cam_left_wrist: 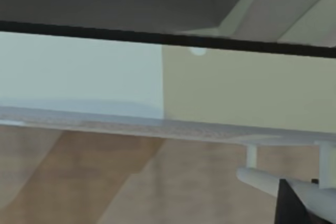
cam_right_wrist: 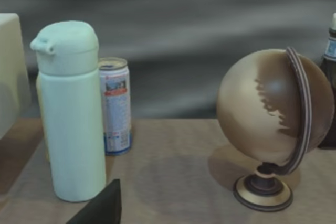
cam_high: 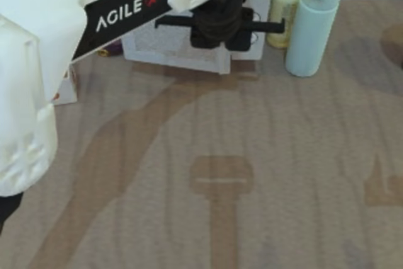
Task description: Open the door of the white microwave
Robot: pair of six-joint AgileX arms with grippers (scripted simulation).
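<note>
From above, the white microwave (cam_high: 189, 45) sat at the table's (cam_high: 264, 155) far edge. The left gripper (cam_high: 220, 26) hung over the door (cam_high: 170, 48), and I could not tell its finger state. A slip off the handle (cam_left_wrist: 278, 182) could shove the microwave into the mint bottle (cam_high: 313, 20). The left wrist view showed that handle just beside a finger (cam_left_wrist: 289, 203). The right wrist view showed the bottle, a can (cam_right_wrist: 114, 106) and a globe (cam_right_wrist: 273, 114). The right gripper's state was unclear.

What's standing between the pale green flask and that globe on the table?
Nothing stands directly between them: in the right wrist view, bare wooden table separates the pale green flask from the globe. A drinks can stands just behind the flask.
</note>
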